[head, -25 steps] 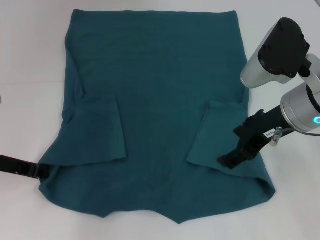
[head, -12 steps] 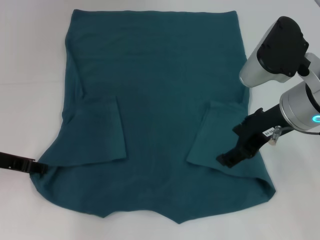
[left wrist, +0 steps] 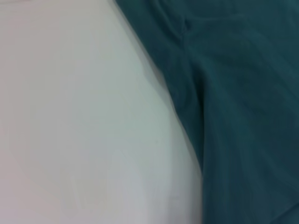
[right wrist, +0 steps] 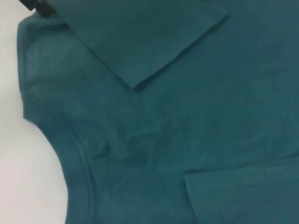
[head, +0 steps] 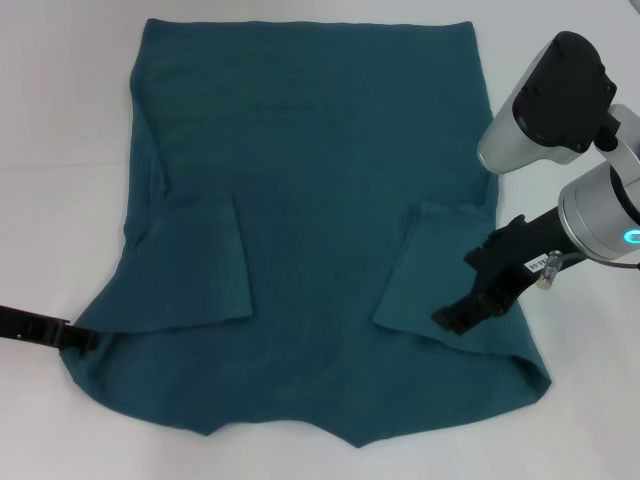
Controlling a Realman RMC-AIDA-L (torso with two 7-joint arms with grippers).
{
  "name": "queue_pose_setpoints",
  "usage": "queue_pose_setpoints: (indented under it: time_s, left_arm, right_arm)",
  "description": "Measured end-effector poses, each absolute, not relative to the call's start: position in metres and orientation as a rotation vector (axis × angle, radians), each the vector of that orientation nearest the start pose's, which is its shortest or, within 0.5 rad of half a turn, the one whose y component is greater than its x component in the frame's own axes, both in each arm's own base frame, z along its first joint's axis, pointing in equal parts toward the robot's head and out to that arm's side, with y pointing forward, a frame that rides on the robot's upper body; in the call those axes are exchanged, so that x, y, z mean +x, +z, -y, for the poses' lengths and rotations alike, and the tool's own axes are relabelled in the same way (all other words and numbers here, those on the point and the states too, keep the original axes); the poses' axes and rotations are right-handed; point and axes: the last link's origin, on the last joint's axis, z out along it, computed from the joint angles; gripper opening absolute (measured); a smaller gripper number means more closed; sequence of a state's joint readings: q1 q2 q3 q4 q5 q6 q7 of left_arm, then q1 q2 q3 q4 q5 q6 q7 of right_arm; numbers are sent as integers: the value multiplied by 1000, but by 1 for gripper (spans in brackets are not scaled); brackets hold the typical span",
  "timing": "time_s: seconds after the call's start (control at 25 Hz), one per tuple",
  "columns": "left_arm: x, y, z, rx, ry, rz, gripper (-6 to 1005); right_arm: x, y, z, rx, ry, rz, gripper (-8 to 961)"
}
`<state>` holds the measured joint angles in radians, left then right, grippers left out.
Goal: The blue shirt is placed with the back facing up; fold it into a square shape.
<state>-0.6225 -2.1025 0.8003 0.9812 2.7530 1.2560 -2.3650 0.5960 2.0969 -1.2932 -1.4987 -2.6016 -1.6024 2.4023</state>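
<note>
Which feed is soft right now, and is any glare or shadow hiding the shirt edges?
Left wrist view: blurred, the shirt edge against the table is soft, without glare. Right wrist view: sharper, collar seam and folded sleeve edges are readable. Head view: evenly lit, only faint shadows beside the right tool; the left tool meets the shirt's edge.

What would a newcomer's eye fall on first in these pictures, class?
The blue shirt catches the eye first: spread flat over most of the white table, both sleeves folded inward. Next, the right gripper hovering over its right sleeve area, and the left gripper at the shirt's left shoulder edge.
</note>
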Motion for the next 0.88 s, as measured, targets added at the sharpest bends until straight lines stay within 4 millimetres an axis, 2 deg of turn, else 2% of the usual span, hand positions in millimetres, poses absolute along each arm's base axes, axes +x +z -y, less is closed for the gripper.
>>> queue_pose_setpoints:
  time_s: [0.88]
  left_arm:
    - [-302,29,-383,-2184,218,1311,621]
  right_arm:
    - [159,26,-357,-2624,-409,-677,945]
